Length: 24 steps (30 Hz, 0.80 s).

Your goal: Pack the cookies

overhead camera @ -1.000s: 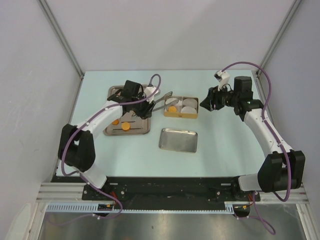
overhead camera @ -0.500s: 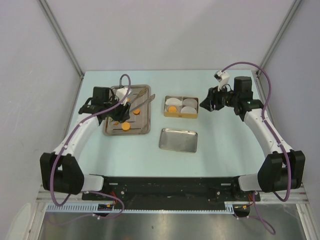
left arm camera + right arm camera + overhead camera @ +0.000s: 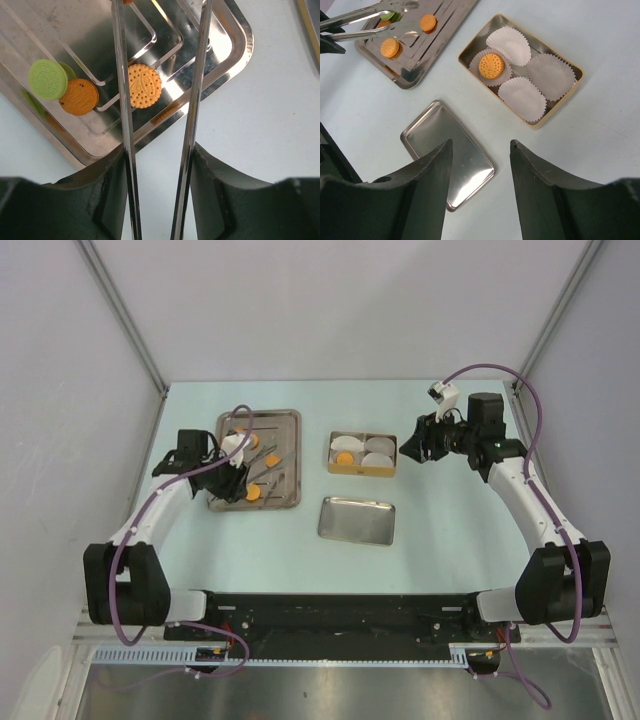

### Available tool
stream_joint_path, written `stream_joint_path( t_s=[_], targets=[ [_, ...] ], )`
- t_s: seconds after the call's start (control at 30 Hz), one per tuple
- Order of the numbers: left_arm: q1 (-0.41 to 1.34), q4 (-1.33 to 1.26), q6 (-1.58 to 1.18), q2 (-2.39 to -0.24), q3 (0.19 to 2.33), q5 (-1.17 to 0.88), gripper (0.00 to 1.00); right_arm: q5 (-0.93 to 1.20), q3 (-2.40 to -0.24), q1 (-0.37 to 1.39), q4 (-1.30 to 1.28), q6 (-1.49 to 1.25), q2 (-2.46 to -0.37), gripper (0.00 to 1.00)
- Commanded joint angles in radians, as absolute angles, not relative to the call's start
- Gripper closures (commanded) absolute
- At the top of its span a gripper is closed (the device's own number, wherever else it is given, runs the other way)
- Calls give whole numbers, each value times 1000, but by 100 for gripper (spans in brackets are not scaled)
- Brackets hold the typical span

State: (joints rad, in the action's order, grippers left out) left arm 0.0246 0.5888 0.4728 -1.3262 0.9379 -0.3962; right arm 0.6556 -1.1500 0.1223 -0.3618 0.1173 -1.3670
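Four cookies show in my left wrist view, all lying flat on the steel tray [image 3: 225, 45] toward the left edge of the table [image 3: 265, 125]. Nearest me, my left gripper [image 3: 157, 152] clasps a pair of metal tongs [image 3: 121, 100]. Their two long blades stand apart, with nothing pinched between them where I can see; the tips run out of view.

Straight ahead along the blades lies one orange cookie [image 3: 145, 86]. It sits in the gap, its left rim touching or tucked under the left blade, well apart from the right blade. I judge a squeeze here would catch it off-centre, so a small shift toward the left blade's side should come first.

Outside the blades, further left, a second orange cookie [image 3: 80, 96] touches a green cookie [image 3: 47, 79].

My right gripper [image 3: 481, 145] hangs partly open and empty toward the right edge, far from that tray. Before it lies a loose lid [image 3: 445, 150]. Beyond that is the tin [image 3: 572, 85], where one of four paper liners [image 3: 520, 95] bears a packed cookie [image 3: 491, 66].
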Motion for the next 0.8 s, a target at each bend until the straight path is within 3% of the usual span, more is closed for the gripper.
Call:
stream_joint_path(
  t_s=[0.0,0.77],
  targets=[
    [8,523,506,-1380,940,-396,48,670,-1152,118,-351,135,-1371,46],
    [-83,502,541,-1540,976,-410,48,670,-1152,117,-356,140,-1376,46]
  ],
)
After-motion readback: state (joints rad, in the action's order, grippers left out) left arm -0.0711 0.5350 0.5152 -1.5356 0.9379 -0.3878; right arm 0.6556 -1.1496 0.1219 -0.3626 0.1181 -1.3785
